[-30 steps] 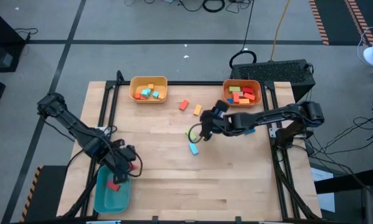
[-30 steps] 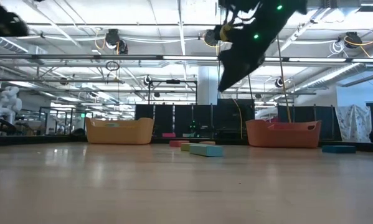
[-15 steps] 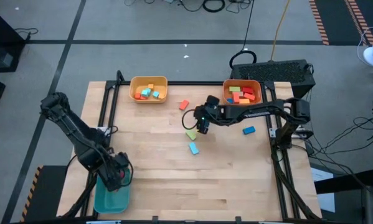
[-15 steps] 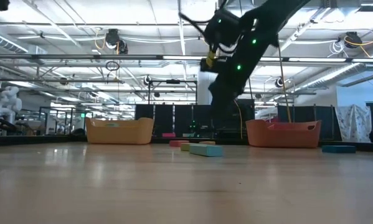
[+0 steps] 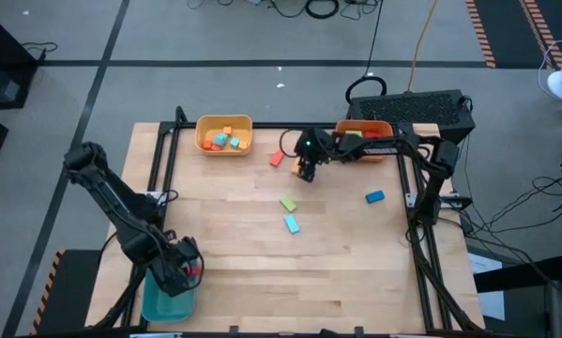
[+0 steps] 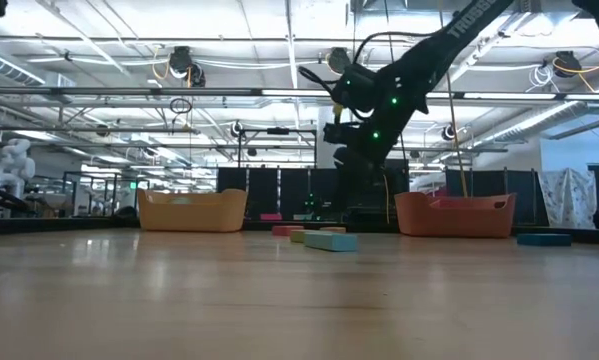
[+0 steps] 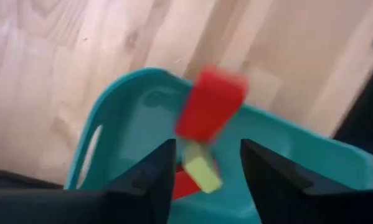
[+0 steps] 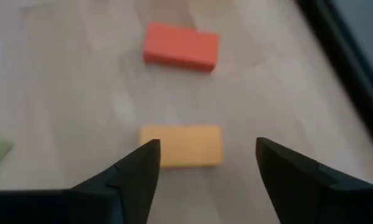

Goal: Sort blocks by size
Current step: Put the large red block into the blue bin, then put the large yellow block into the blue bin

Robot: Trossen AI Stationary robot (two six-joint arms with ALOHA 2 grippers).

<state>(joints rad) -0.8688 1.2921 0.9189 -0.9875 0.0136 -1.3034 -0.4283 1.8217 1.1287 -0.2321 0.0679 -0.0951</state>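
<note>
My right gripper [image 5: 305, 171] stands open over the far middle of the table, its fingers on either side of an orange-yellow block [image 8: 181, 145] and above it. A red-orange block [image 8: 181, 46] lies just beyond. My left gripper [image 7: 205, 163] is open over the teal bin [image 5: 163, 300] at the near left corner. A blurred red block [image 7: 210, 104] shows past its fingertips, over the bin. In the bin lie a yellow-green block [image 7: 200, 169] and another red one [image 7: 185, 185]. Loose on the table are a green block [image 5: 288, 203], a light blue block [image 5: 291, 223] and a blue block [image 5: 374, 197].
A yellow bin [image 5: 224, 134] with several blocks stands at the far edge, left of centre. An orange bin [image 5: 363, 131] with blocks stands at the far right, partly under my right arm. The near middle and near right of the table top hold no blocks.
My right gripper has swung from over the green block toward the table's far edge and sunk, and now hangs over the orange-yellow block. My left gripper has shifted toward the near left corner, farther over the teal bin.
</note>
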